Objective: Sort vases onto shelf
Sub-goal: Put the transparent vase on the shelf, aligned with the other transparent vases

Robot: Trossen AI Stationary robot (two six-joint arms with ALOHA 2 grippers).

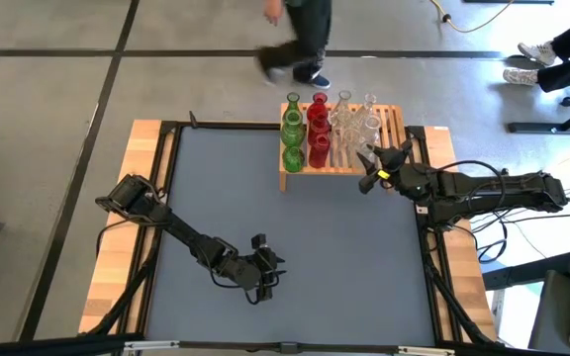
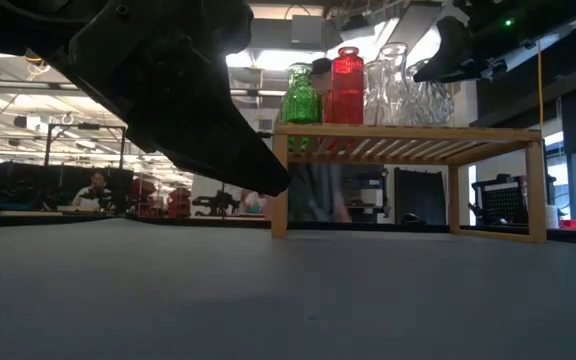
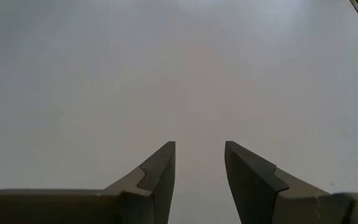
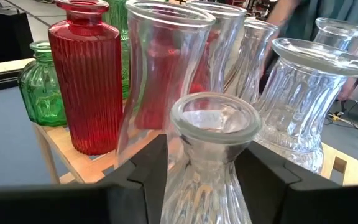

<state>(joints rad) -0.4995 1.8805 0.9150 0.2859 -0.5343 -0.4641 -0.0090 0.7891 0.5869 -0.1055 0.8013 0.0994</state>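
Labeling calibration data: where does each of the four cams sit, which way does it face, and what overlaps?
High: overhead, straight down on the table; both arms, shelf.
Low: table height, level across at the shelf's front; dark arm parts hang in from above.
Left wrist: on the left arm, facing bare tabletop; left gripper open, empty.
Right wrist: on the right arm, facing the vases; right gripper straddling a clear vase.
Shared: red vase shows in high, low, right wrist.

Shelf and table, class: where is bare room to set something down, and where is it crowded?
The grey table top is bare between the shelf and the left gripper. On the shelf, green vases, red vases and clear vases crowd together; only slats at its right end show free, beside the right gripper.
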